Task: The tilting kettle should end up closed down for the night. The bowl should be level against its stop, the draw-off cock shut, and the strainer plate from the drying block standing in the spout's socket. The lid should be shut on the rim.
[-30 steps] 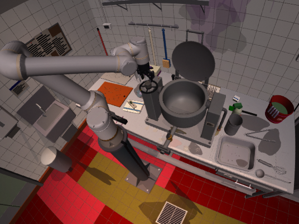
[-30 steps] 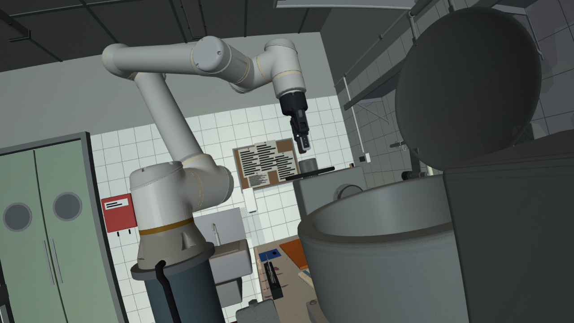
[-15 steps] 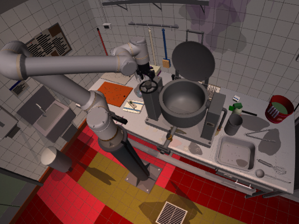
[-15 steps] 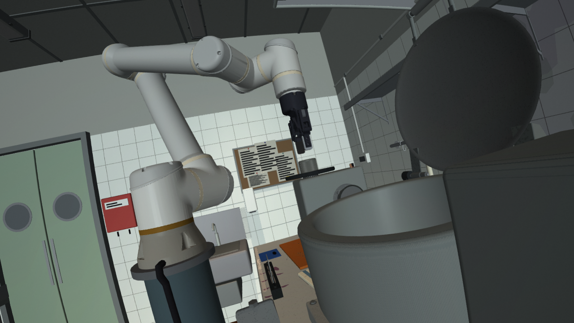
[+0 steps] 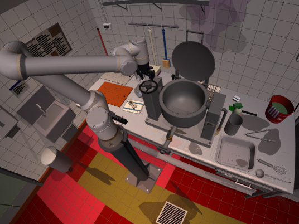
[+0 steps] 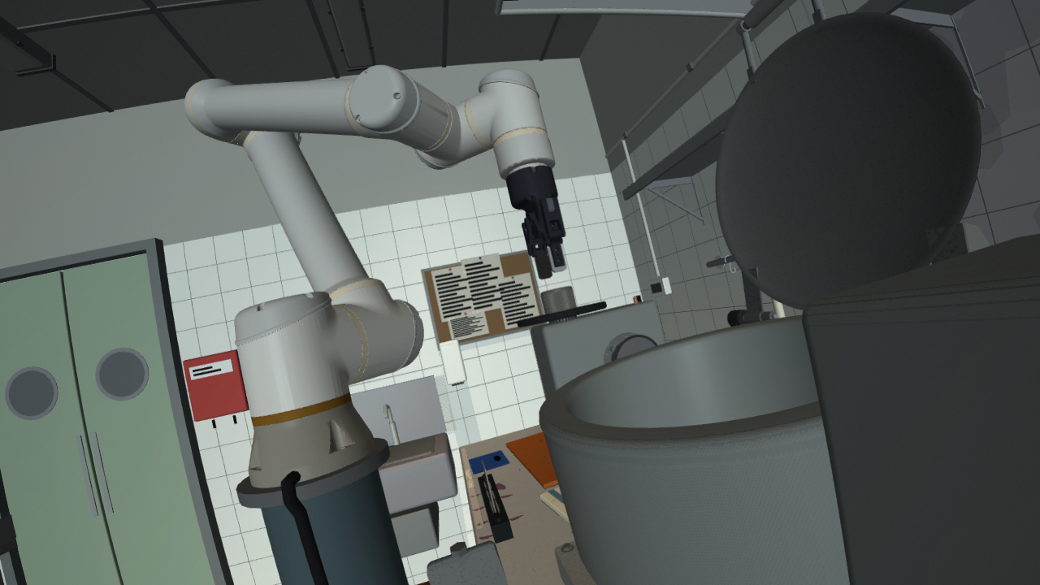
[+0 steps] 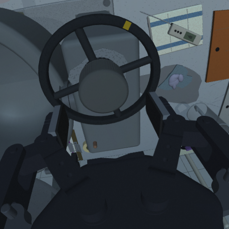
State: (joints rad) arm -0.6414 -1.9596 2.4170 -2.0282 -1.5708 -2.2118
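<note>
The tilting kettle's bowl [image 5: 182, 101] sits between two grey pedestals on the steel counter, with its round lid [image 5: 193, 60] standing open behind it. A black handwheel [image 5: 147, 86] [image 7: 98, 68] with a grey centre knob and a yellow mark on its rim tops the left pedestal. My gripper [image 5: 145, 76] [image 6: 550, 265] [image 7: 106, 109] hangs just above the handwheel, open and holding nothing. The draw-off cock [image 5: 169, 136] sticks out below the bowl at the counter's front. I cannot make out the strainer plate or the spout's socket.
A red bucket [image 5: 280, 108] stands at the counter's right end, with a grey cup [image 5: 233, 124] and an inset sink [image 5: 235, 153] nearer the kettle. An orange mat [image 5: 115, 92] and a thermometer [image 7: 184, 35] on a striped cloth lie left of the pedestal.
</note>
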